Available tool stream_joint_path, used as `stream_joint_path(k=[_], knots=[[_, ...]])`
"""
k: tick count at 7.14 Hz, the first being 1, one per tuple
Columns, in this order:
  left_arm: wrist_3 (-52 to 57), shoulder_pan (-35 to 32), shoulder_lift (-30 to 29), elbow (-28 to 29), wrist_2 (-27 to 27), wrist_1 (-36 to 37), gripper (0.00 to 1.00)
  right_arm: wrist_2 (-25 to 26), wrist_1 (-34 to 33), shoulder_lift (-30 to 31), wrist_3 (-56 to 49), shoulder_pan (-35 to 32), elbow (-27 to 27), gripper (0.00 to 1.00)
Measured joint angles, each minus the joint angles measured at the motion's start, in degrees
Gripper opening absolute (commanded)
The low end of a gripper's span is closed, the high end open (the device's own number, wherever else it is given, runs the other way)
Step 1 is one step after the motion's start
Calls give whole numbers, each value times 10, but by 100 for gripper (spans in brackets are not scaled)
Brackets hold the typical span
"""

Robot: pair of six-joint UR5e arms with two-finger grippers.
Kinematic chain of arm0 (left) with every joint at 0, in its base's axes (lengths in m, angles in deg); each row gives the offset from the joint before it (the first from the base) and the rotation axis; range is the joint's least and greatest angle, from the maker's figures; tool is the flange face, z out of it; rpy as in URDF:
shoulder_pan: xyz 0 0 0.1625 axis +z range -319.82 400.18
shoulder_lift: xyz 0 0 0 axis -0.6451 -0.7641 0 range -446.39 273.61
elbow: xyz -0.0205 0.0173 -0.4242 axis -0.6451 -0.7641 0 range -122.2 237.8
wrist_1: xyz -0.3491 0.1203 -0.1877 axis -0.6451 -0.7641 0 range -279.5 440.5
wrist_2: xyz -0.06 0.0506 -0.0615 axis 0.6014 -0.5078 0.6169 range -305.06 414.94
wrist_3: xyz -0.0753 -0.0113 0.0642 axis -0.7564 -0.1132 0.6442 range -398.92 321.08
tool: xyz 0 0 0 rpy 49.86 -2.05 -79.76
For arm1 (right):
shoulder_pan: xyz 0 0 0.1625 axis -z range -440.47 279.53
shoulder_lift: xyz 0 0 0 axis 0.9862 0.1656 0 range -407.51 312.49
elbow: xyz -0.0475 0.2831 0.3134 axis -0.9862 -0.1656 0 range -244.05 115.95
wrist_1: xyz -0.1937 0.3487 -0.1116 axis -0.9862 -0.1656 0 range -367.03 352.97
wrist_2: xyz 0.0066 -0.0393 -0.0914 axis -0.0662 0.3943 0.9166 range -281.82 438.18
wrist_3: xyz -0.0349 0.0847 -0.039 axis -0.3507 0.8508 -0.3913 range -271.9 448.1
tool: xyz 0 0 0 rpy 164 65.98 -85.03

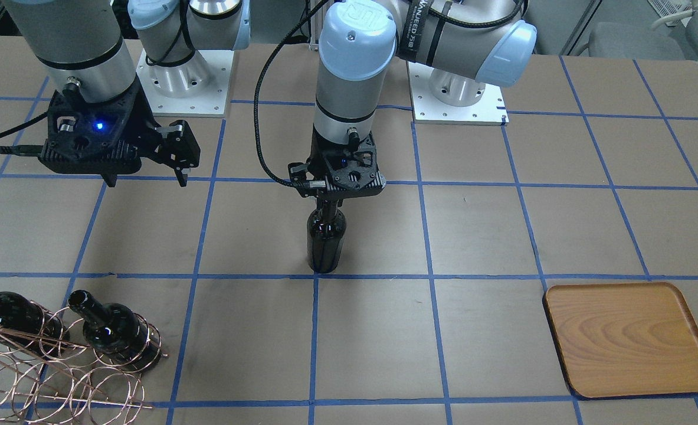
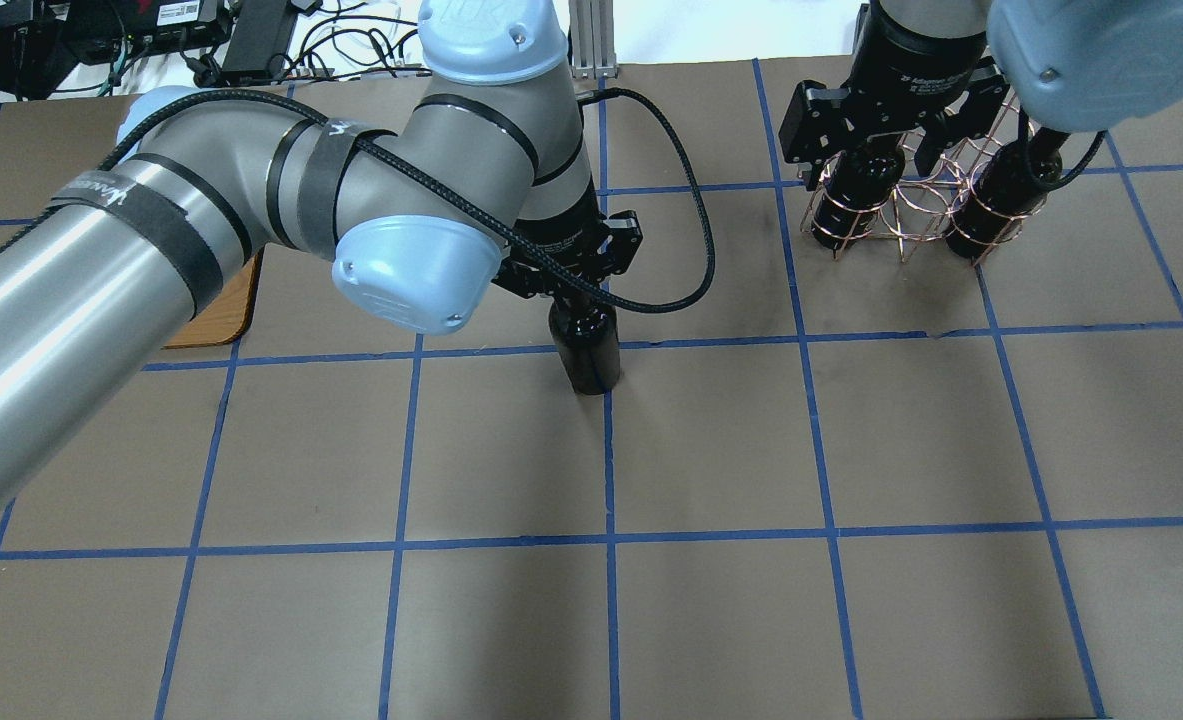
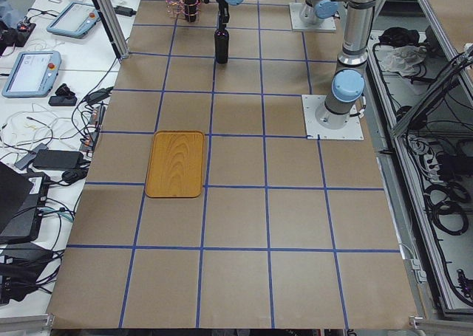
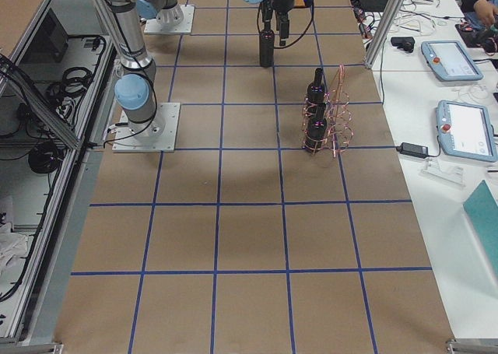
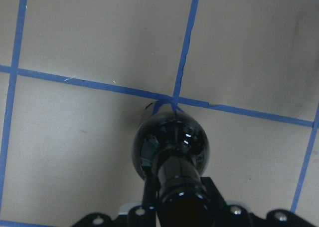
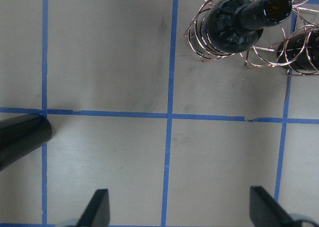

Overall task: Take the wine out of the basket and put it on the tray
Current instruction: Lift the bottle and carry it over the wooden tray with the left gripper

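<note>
A dark wine bottle (image 1: 326,236) stands upright on a blue tape crossing at mid-table, its base at or just above the paper. My left gripper (image 1: 328,199) is shut on the bottle's neck from above; the left wrist view looks down the neck onto the bottle's shoulder (image 5: 172,142). The copper wire basket (image 1: 59,366) holds two more bottles (image 1: 112,330) (image 1: 6,313). My right gripper (image 1: 145,177) is open and empty, hanging above the table beside the basket (image 6: 239,47). The wooden tray (image 1: 626,339) lies empty, far from both grippers.
The table is brown paper with a blue tape grid. The two arm base plates (image 1: 186,82) (image 1: 458,94) sit at the robot's edge. In the overhead view the left arm hides most of the tray (image 2: 221,310).
</note>
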Motion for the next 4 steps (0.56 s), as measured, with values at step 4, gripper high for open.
stream_joint_path(k=[4], knots=[[26, 3, 20, 2, -21, -13, 1, 0, -5, 0, 0, 0, 0, 100]])
